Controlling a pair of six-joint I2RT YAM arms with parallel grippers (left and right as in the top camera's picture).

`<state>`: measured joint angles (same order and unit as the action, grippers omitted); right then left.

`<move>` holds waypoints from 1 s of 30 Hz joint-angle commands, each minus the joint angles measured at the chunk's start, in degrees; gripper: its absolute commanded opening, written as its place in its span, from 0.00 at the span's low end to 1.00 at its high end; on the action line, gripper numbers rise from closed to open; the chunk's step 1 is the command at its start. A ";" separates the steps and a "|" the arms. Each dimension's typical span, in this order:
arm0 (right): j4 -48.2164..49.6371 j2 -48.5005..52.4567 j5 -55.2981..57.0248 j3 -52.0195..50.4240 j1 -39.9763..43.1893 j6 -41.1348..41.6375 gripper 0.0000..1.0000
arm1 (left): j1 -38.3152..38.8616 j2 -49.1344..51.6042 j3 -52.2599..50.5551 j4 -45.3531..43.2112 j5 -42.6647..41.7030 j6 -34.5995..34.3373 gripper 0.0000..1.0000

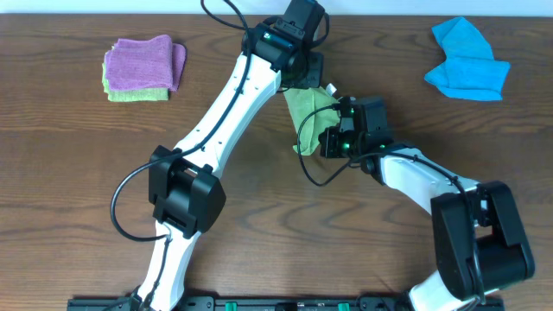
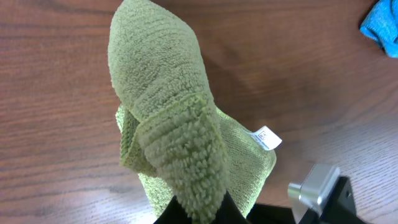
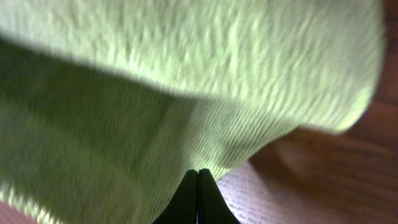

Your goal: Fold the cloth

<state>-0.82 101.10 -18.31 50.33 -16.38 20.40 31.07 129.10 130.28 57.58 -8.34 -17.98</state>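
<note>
Lime-green cloth [image 1: 307,117] bunched, long axis far-to-near; left tool [image 2: 199,213] pinching one end, right tool [image 3: 198,179] shut, empty.

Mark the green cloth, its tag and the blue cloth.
green cloth [image 2: 158,74]: left wrist view, on the raised folded lobe.
tag [image 2: 267,137]: left wrist view, middle of the white label.
blue cloth [image 1: 467,62]: overhead view, centre of the heap.

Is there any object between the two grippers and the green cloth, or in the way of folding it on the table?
Nothing visible stands in the way. The right gripper is shut and empty, and the left gripper is shut on the cloth, which is partly lifted. The blue cloth and the purple cloth lie well apart from it.
</note>
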 commanded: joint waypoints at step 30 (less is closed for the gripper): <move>-4.33 0.42 3.08 5.60 0.70 -0.96 0.01 | -2.34 -2.47 1.11 13.33 7.21 -4.11 0.68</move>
<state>-4.69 101.10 -15.99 55.22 -16.32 20.36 29.87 128.79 130.28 70.22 -1.08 -20.99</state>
